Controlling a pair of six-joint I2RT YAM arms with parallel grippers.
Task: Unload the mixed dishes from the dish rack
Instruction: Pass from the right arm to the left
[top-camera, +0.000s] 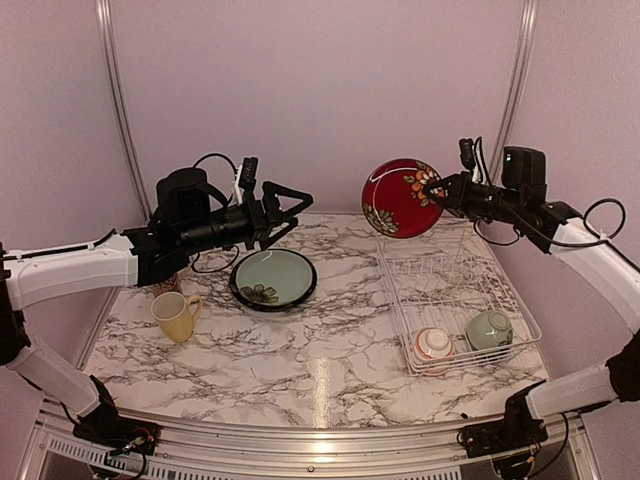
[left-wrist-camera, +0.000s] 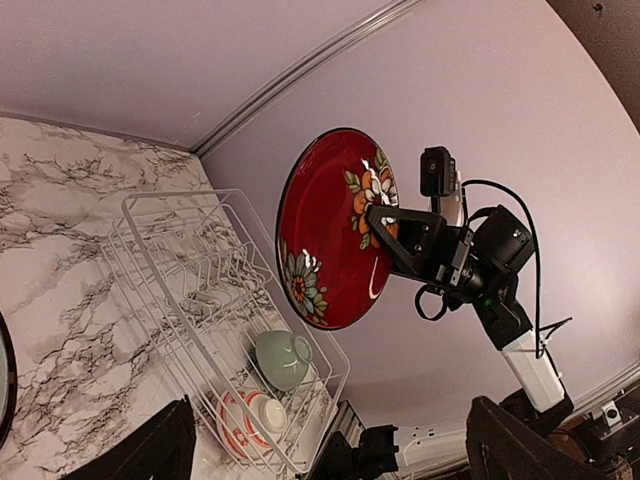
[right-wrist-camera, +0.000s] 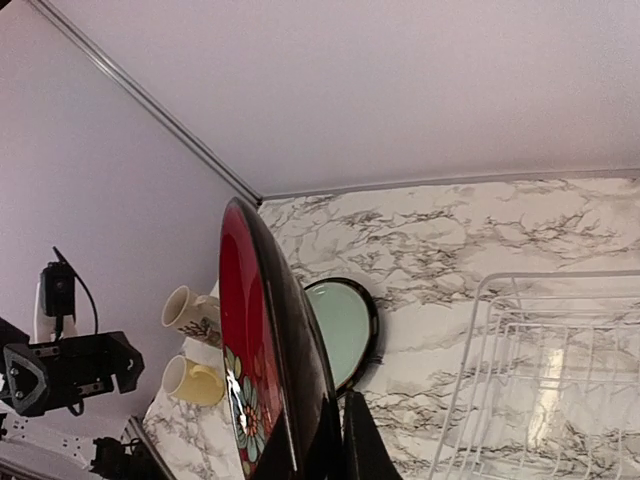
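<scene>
Red patterned plate (top-camera: 398, 198) in right tool (top-camera: 437, 189) above dish rack (top-camera: 455, 275)

Open air lies between your left gripper (top-camera: 295, 213), jaws spread wide, and the red patterned plate (top-camera: 402, 198). The plate hangs on edge above the far left corner of the dish rack (top-camera: 450, 280). Below that gap, bare marble table (top-camera: 330, 340) runs down the middle, front to back.

Left side is crowded. The pale green plate (top-camera: 273, 278) lies flat, with the yellow mug (top-camera: 176, 316) and cream printed mug (right-wrist-camera: 188, 312) beside it.

In the rack the far tines stand bare. The red-rimmed bowl (top-camera: 434, 344) and green bowl (top-camera: 489, 329) block the near end.
</scene>
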